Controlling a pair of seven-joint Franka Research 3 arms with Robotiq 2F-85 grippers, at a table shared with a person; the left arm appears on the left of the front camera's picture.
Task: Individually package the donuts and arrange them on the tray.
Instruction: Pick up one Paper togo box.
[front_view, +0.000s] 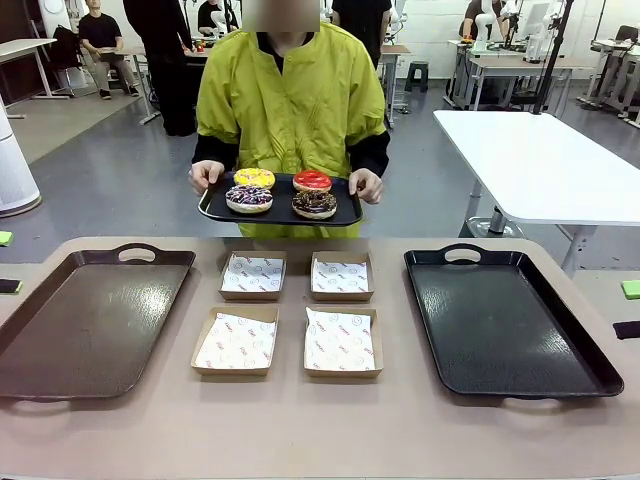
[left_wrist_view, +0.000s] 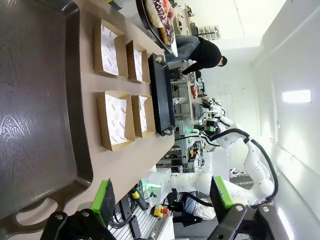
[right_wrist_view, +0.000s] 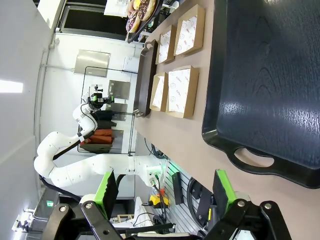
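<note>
All four donuts are off the worktop (front_view: 300, 430): yellow donut (front_view: 254, 177) and red donut (front_view: 312, 180) behind, sprinkled donut (front_view: 249, 198) and chocolate donut (front_view: 314, 203) in front. They sit on a small serving tray (front_view: 345, 213) the person holds at both ends, past the far edge. Left gripper (left_wrist_view: 162, 196) and right gripper (right_wrist_view: 165, 187): fingers spread wide, nothing between them, each near the handle of its own big tray, brown tray (front_view: 90, 320) and black tray (front_view: 500, 320). Donuts lie straight ahead, well apart from both. Serving tray's long axis runs left-right, a touch toward the left arm; judged near even. Four paper-lined boxes (front_view: 236, 341) wait between the big trays. Front view gives icing and layout. Wrist views catch several donuts on just part of the serving tray but confirm the fingers.
</note>
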